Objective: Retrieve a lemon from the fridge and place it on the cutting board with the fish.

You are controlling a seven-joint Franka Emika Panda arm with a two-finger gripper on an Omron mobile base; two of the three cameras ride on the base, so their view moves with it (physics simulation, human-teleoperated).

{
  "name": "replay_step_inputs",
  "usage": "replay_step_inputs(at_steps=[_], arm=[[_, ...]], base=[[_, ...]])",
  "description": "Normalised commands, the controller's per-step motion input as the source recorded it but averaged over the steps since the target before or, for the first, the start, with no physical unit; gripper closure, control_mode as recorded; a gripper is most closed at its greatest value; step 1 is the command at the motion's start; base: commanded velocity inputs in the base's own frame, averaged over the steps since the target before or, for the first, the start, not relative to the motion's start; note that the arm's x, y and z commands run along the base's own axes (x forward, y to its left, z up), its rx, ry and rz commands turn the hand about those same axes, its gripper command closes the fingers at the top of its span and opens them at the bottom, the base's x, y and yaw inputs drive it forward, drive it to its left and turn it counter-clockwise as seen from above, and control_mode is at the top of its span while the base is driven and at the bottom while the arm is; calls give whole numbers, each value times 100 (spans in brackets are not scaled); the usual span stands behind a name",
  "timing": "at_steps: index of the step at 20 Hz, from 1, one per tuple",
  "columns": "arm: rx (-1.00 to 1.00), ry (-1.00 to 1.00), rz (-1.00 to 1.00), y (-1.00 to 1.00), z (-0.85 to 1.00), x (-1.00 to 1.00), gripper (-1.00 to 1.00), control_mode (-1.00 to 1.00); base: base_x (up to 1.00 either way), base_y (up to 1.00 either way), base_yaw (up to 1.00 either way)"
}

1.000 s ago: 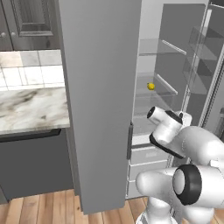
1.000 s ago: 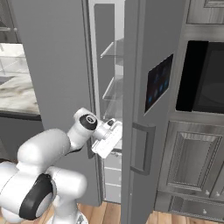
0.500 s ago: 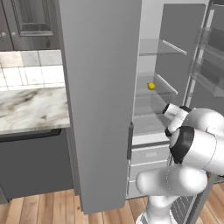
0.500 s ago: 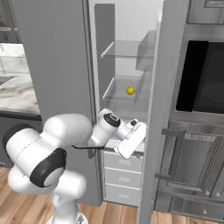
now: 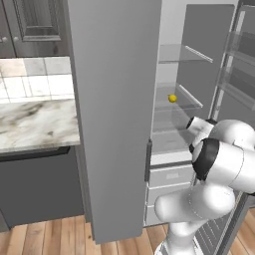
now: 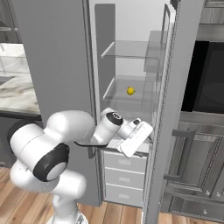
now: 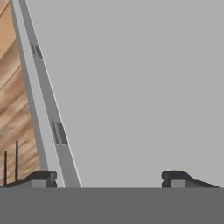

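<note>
Yellow against clear glass, the lemon (image 5: pixel 172 98) sits on the second glass shelf (image 6: pixel 131 97) of the fridge (image 5: pixel 114 114), toward the front of that shelf and well above the pale drawers (image 6: pixel 122 175). Only the right fridge door stands open; the closed left door fills much of the left base view and hides the fridge's left interior wall. The gripper (image 7: pixel 111 178) hangs below the lemon's shelf, at the level of the top drawer, its fingertips (image 7: pixel 43 178) set wide apart with nothing between them. In the hand view it faces a plain grey fridge door panel with an edge strip, wood floor (image 7: pixel 13 87) beyond. In the right base view the fingers are hidden behind the white hand (image 6: pixel 135 138). A marble counter (image 5: pixel 35 124) lies left of the fridge.
</note>
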Motion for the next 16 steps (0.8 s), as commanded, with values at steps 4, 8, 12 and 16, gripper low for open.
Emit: replay_step_inputs(at_steps=[4, 8, 12, 16], arm=[[9, 0, -3, 89, 0, 0, -100, -100], [23, -1, -10, 90, 0, 6, -100, -100], [51, -8, -15, 81, 0, 29, -100, -100], [50, -35, -34, 84, -1, 27, -100, -100]], base=[[0, 0, 0], [0, 0, 0], [0, 0, 0], [0, 0, 0]])
